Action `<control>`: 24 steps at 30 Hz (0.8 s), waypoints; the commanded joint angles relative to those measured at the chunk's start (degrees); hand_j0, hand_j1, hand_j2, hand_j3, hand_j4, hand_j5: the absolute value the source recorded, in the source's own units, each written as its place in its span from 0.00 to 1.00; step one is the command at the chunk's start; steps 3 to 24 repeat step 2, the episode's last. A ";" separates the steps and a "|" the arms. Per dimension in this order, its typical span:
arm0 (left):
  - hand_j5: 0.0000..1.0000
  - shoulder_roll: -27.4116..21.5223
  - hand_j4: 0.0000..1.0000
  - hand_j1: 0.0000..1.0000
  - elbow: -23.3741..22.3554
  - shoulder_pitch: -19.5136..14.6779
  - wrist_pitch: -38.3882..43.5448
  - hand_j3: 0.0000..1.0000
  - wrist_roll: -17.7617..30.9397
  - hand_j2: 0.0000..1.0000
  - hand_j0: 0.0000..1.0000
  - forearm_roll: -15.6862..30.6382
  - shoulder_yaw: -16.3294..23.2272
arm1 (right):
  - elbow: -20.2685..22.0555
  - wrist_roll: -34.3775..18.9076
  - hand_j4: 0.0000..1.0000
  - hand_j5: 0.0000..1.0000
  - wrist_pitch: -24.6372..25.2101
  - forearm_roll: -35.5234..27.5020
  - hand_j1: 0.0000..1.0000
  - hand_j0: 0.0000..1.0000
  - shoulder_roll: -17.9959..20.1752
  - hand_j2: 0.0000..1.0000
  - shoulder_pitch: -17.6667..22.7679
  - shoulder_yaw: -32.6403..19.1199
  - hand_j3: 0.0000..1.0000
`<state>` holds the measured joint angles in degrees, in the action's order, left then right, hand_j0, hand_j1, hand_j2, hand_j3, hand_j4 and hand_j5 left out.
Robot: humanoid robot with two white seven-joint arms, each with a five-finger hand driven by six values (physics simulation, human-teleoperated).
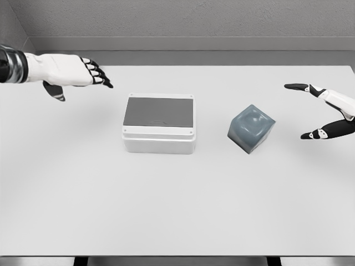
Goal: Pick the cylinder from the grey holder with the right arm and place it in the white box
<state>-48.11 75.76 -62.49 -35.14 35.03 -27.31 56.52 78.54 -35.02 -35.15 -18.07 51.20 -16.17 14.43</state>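
**Right hand open beside the grey holder, nothing held**

Head view, one frame.

- White box [159, 123]: sits a little left of centre on the pale surface [177, 210]. Dark grey inside or top panel, light rim with small corner screws. A faint small mark shows on the dark panel; too small to say what it is.
- Grey holder [251, 128]: at 3 o'clock from the box, clear of it, not touching. It looks like a cube turned corner-on, with a round hollow in the face toward the camera.
- Cylinder: can't make it out as a separate thing. The hollow in the holder looks the same grey throughout, so can't tell if it's seated there.
- Right hand [324, 113]: enters from the right edge, at 3 o'clock from the holder, near it but apart. Fingers [297, 87] and thumb spread wide, gap facing the holder. It grips nothing.
- Left hand [72, 72]: at 10 o'clock from the box, well apart, above the far left of the surface. Dark fingertips stretched out flat toward the right, thumb hanging below. Holding nothing.
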 commanded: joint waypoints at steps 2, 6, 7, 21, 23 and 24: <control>1.00 -0.49 1.00 1.00 0.44 -0.09 0.14 1.00 -0.03 1.00 1.00 0.24 -0.10 | 0.03 0.02 1.00 1.00 0.15 -0.48 1.00 1.00 0.04 1.00 0.00 -0.01 1.00; 1.00 -0.49 1.00 1.00 0.44 -0.09 0.14 1.00 -0.03 1.00 1.00 0.24 -0.10 | 0.03 0.02 1.00 1.00 0.15 -0.48 1.00 1.00 0.04 1.00 0.00 -0.01 1.00; 1.00 -0.49 1.00 1.00 0.44 -0.09 0.14 1.00 -0.03 1.00 1.00 0.24 -0.10 | 0.03 0.02 1.00 1.00 0.15 -0.48 1.00 1.00 0.04 1.00 0.00 -0.01 1.00; 1.00 -0.49 1.00 1.00 0.44 -0.09 0.14 1.00 -0.03 1.00 1.00 0.24 -0.10 | 0.03 0.02 1.00 1.00 0.15 -0.48 1.00 1.00 0.04 1.00 0.00 -0.01 1.00; 1.00 -0.49 1.00 1.00 0.44 -0.09 0.14 1.00 -0.03 1.00 1.00 0.24 -0.10 | 0.03 0.02 1.00 1.00 0.15 -0.48 1.00 1.00 0.04 1.00 0.00 -0.01 1.00; 1.00 -0.49 1.00 1.00 0.44 -0.09 0.14 1.00 -0.03 1.00 1.00 0.24 -0.10 | 0.03 0.02 1.00 1.00 0.15 -0.48 1.00 1.00 0.04 1.00 0.00 -0.01 1.00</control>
